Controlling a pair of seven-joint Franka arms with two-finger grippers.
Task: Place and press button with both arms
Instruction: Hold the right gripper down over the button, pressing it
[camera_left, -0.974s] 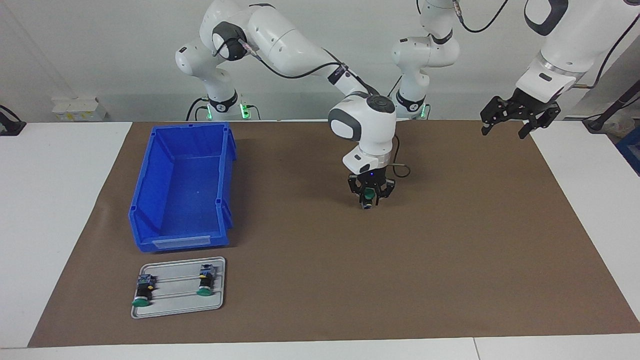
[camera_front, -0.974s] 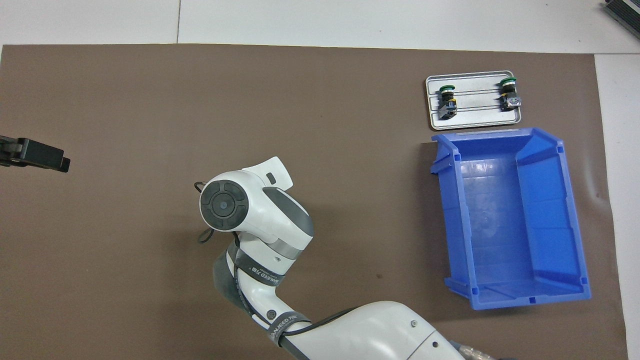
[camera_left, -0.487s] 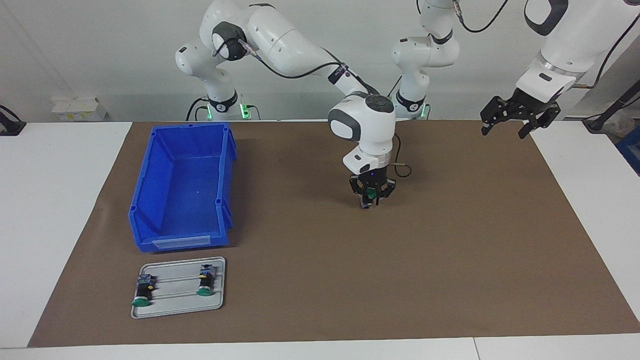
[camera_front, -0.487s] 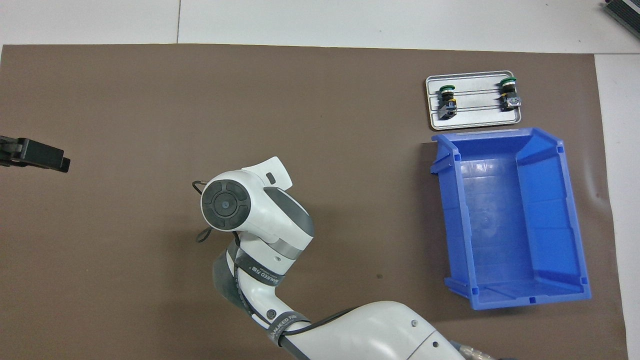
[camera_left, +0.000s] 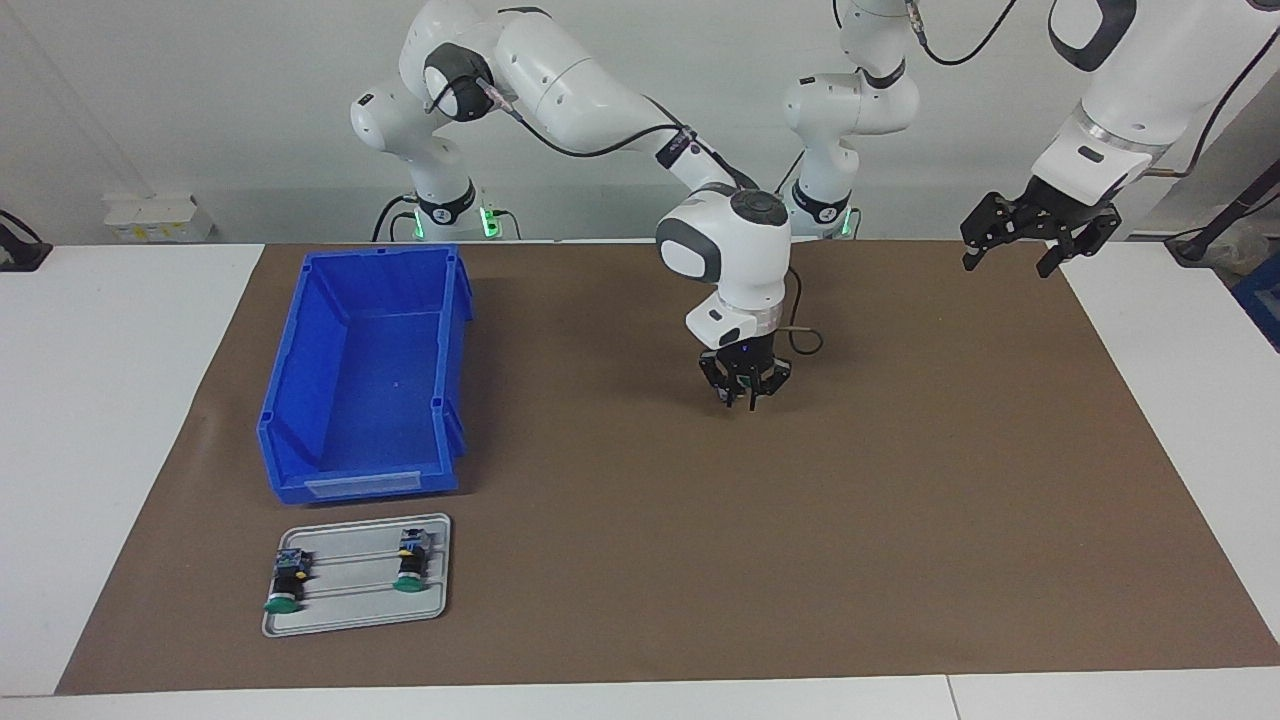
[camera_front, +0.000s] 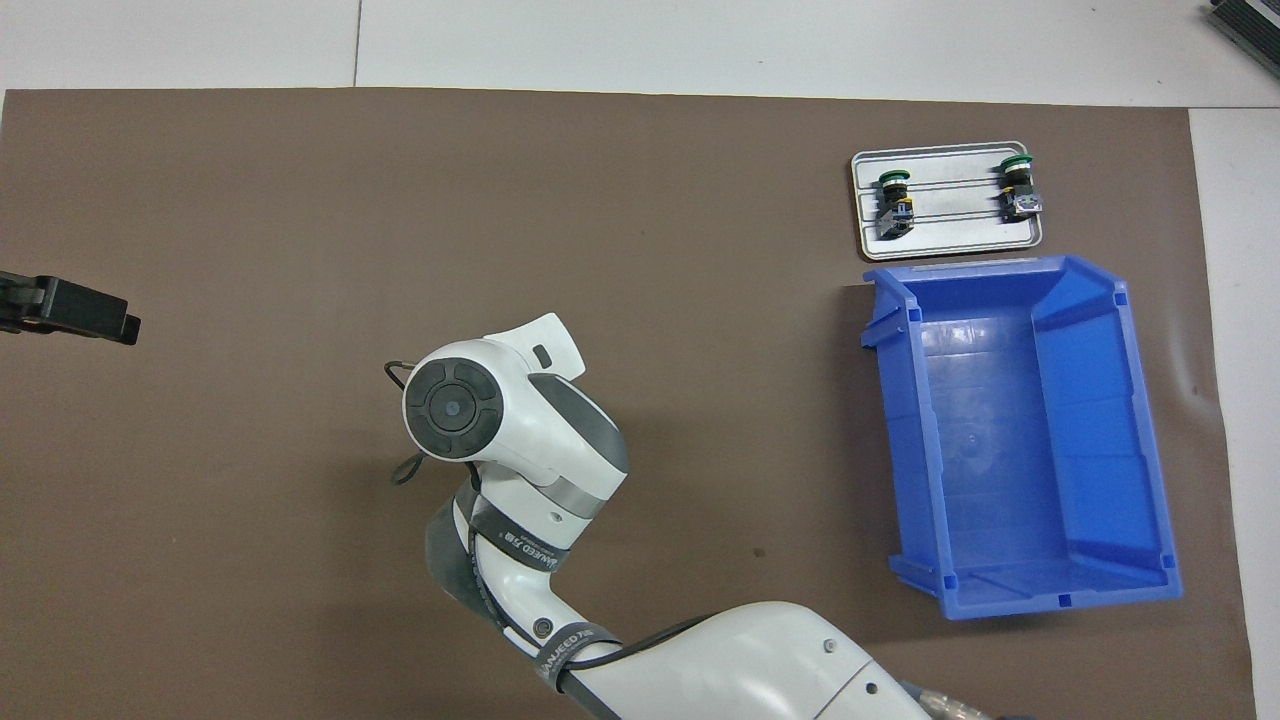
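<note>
Plain white wall (camera_left: 200, 100), white table (camera_left: 100, 400)

Both arms (camera_left: 560, 90) are clad in glossy white shells with dark grey joint caps, and black cables are clipped along the links. Green lights are seen glowing at two bases. Small black claw grippers are fitted at the ends.

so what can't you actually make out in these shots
- Button in the right gripper: facing view shows only a bit of green; whether it touches the mat is unclear.
- The same gripper and button, overhead view: hidden under the arm's wrist.
- Left gripper: overhead view's edge cuts it off.
- Two spare buttons on the tray: too small to read details.
</note>
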